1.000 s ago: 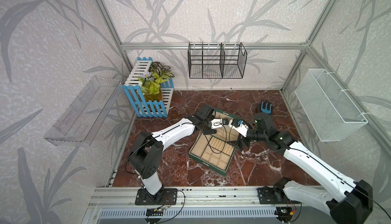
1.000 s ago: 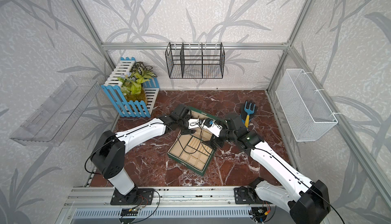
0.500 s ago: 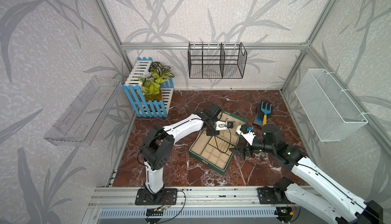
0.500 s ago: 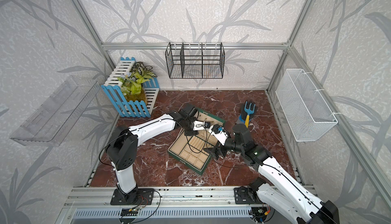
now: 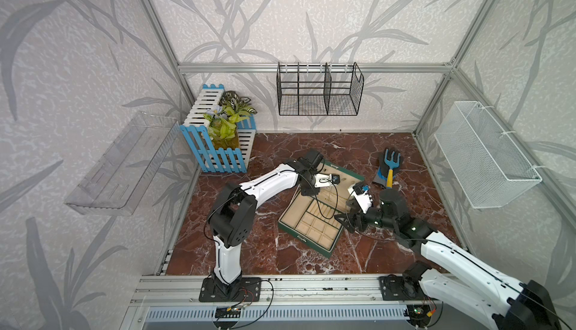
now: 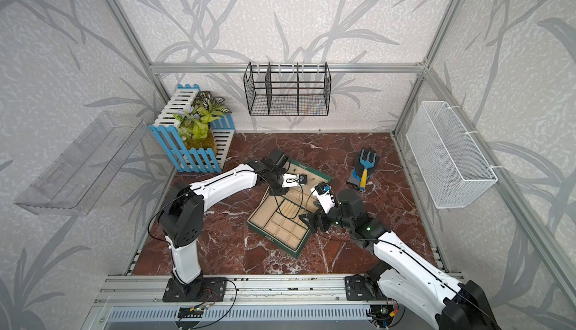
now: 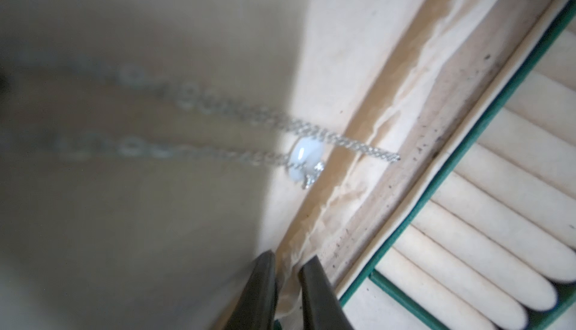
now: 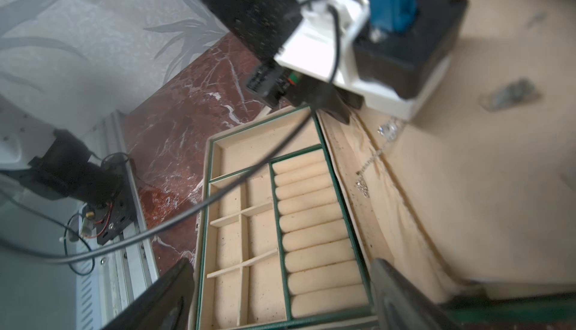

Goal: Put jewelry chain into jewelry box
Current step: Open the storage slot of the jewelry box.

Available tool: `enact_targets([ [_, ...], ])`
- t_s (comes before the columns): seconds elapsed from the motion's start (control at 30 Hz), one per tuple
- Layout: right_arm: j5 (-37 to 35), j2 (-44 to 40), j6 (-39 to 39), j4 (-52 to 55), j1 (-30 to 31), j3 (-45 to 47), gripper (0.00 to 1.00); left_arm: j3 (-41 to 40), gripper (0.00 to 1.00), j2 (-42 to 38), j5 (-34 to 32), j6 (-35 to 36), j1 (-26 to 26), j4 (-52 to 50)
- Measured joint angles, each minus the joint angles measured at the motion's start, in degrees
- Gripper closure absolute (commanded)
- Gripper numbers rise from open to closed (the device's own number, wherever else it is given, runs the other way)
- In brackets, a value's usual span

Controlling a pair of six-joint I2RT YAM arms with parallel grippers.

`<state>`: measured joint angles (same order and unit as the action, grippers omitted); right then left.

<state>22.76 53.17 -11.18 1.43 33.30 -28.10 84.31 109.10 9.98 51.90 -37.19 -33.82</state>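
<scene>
Beige velvet lines the open dark green jewelry box (image 5: 304,240), which sits a little below and right of centre in both top views with its lid tipped back toward the upper right, so tray and lid lining both face the arms. The jewelry chain (image 7: 311,132) lies as two silvery strands across that lid lining, with a pale oval bead (image 7: 304,157) on it. Its end reaches over the creased pocket band (image 7: 389,119) just beside the ring rolls (image 8: 311,219). It is inside the open case but on the lid side, not down in the square compartments (image 8: 230,235), and whether its far end catches on a lid hook cannot be told. In the top views it is too thin to pick out. The left gripper (image 7: 290,260) points at the pocket band near the chain's end, its fingers drawn almost together with a slim gap and nothing seen between them, which suggests it is not carrying the chain. The right gripper (image 8: 280,263) hangs over the tray's right-hand edge with fingers spread wide and empty, probably so that it can steady the box or take the chain without snagging it. A blue garden fork (image 5: 392,158) lies on a glove (image 5: 381,177) well apart, to the right of the box
</scene>
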Motion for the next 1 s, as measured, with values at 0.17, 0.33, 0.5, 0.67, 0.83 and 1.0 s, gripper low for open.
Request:
enact_targets([
  [0.17, -6.19, 6.69, -8.44, -2.93, 0.68, 0.02, 0.33, -3.98, 0.99, -1.05, 2.69, -2.67, 1.51, 3.17],
  [0.33, -12.02, 10.67, -12.70, -3.58, 0.79, -0.02, 0.47, -10.36, 1.00, -6.36, 5.49, -7.23, 2.05, 7.65],
  [0.5, -16.35, 13.86, -13.81, -4.20, 0.81, -1.36, 0.50, -17.55, 1.00, -12.15, 7.82, -14.49, 1.92, 9.70],
  [0.67, -17.42, 17.00, -12.81, -4.59, -1.77, -3.52, 0.52, -22.99, 1.00, -15.93, 10.23, -22.12, -0.24, 13.68],
  [0.83, -17.22, 17.53, -12.63, -2.29, -2.93, -6.40, 0.48, -25.29, 1.00, -16.76, 8.98, -30.75, -1.64, 18.56],
  [1.0, -16.33, 14.45, -15.61, 0.57, -2.08, -7.85, 0.54, -29.07, 0.99, -18.38, 8.46, -38.36, -1.75, 24.04],
])
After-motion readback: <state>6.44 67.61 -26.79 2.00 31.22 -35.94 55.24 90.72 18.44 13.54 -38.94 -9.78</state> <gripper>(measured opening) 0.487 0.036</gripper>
